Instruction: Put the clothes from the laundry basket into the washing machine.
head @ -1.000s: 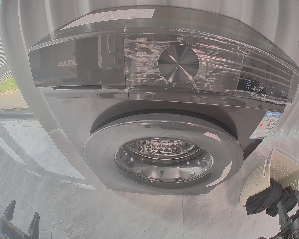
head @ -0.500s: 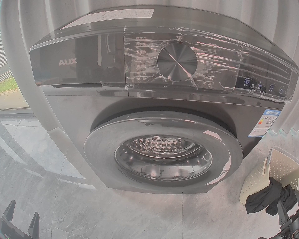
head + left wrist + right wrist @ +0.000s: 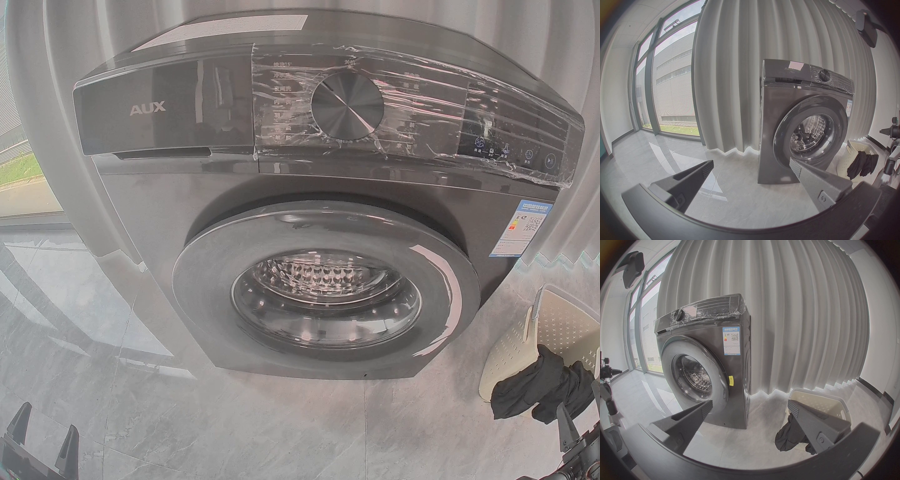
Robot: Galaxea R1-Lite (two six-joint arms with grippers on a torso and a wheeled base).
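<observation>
Beside washing machine (image 3: 325,206), laundry basket (image 3: 818,401) with draped clothes (image 3: 789,435) — left fingers (image 3: 687,181), right fingers (image 3: 687,421) wide

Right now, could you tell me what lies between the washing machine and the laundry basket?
Only bare grey floor separates washing machine and laundry basket, per the right wrist view.

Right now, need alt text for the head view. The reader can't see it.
A grey front-loading washing machine, its round door shut, stands mid-view on a pale tiled floor. To its right is a cream laundry basket with dark clothes draped over its rim. The left gripper sits open at the lower left corner, the right gripper at the lower right, near the clothes.
</observation>
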